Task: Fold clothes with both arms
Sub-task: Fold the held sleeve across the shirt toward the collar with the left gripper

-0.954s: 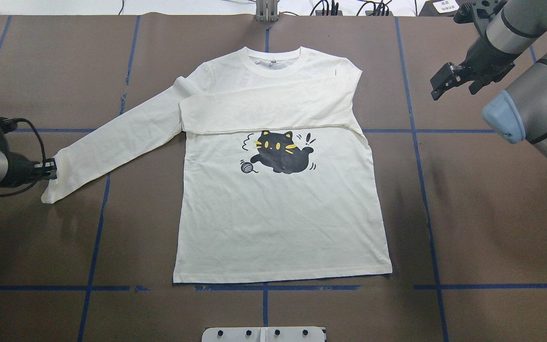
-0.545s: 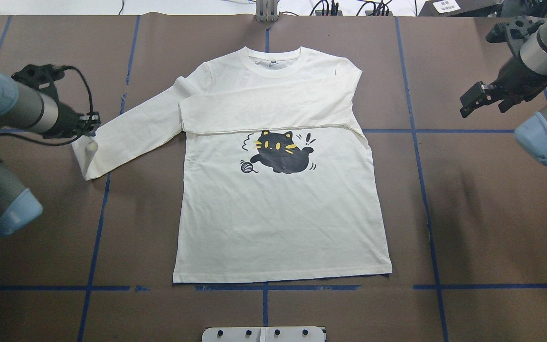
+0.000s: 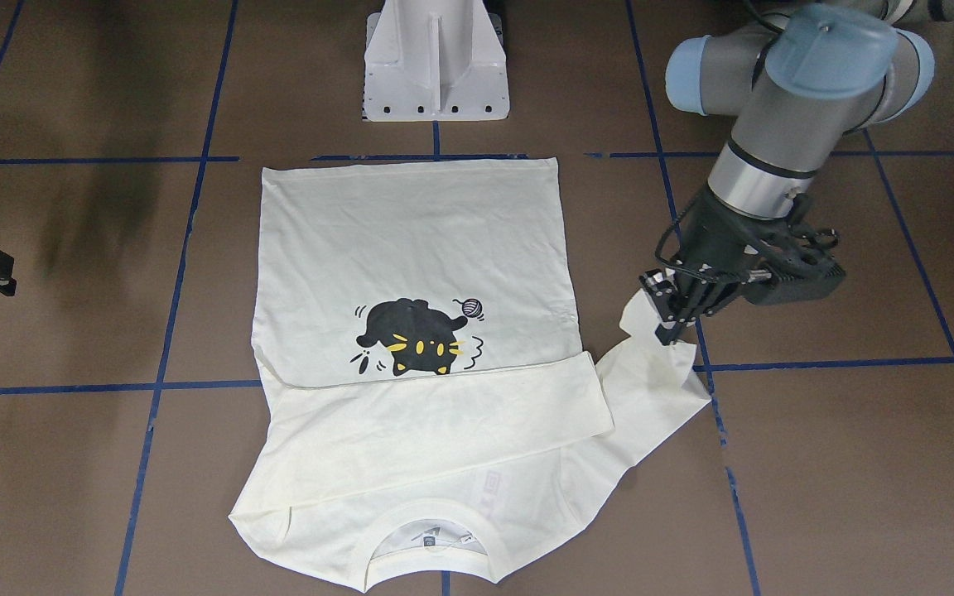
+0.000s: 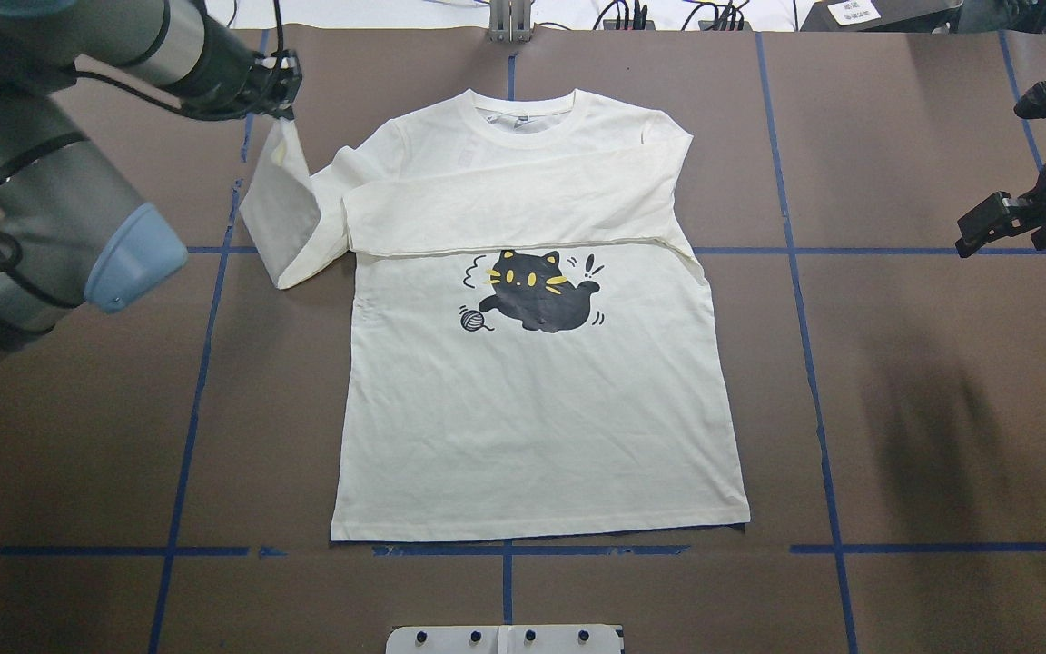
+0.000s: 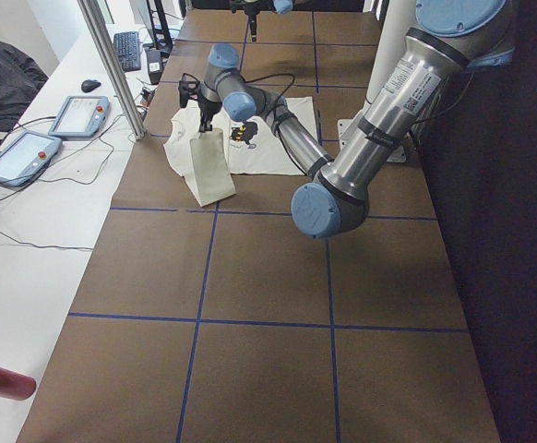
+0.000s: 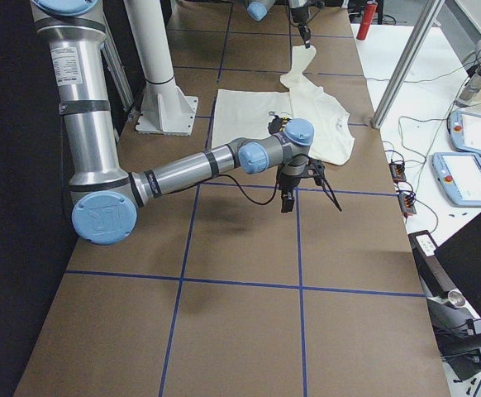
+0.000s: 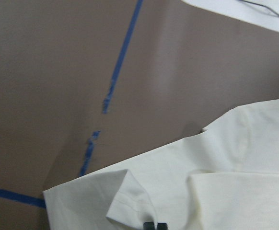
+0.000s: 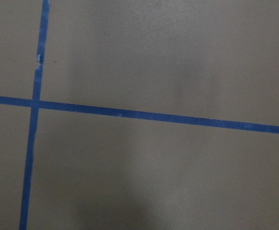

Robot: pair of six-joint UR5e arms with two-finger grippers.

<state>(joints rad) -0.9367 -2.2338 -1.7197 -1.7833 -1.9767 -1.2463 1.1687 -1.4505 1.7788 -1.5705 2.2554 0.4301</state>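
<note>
- While my left gripper (image 4: pixel 281 102) pinched the sleeve cuff (image 4: pixel 282 136) aloft, the shirt (image 4: pixel 532 427) lay flat toward my right.
- My right gripper (image 4: pixel 1000 227) hovered far off, jaws parted; the left was nearer.

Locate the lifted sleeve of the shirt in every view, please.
Front-facing: lifted sleeve right of centre.
Overhead: lifted sleeve upper left.
Exterior left: lifted sleeve upper left-centre.
Exterior right: lifted sleeve top centre.
Left wrist: lifted sleeve along bottom.
Right wrist: not in it.
Shared landmark: cat print.
</note>
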